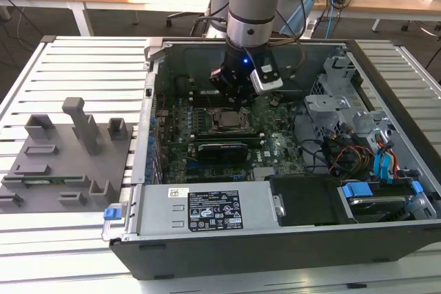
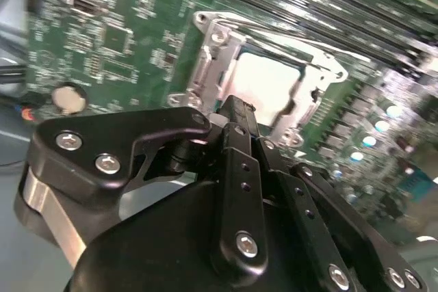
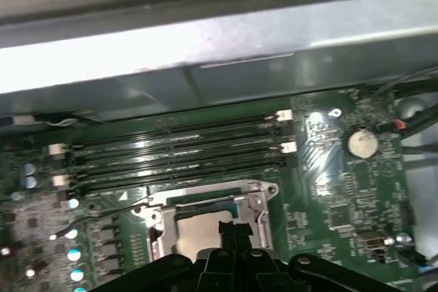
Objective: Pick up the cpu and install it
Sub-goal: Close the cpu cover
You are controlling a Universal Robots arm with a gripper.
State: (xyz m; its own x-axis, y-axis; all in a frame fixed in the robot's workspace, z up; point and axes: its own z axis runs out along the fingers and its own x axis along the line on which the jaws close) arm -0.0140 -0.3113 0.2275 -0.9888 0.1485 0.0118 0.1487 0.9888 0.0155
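As I watch remotely, gripper (image 3: 229, 228) closed on nothing, poised just above the cpu (image 2: 265, 81) (lying in its socket frame (image 2: 207, 59)), inside the open computer case (image 1: 275, 253).

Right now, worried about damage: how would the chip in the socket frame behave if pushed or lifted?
The chip looks flat and metal-topped, so probably stiff, unlikely to roll. Its smooth top may be slippery. Lying inside the socket frame, it should hardly slide sideways.

Both wrist views close above socket (image 2: 209, 66) (image 3: 256, 200)
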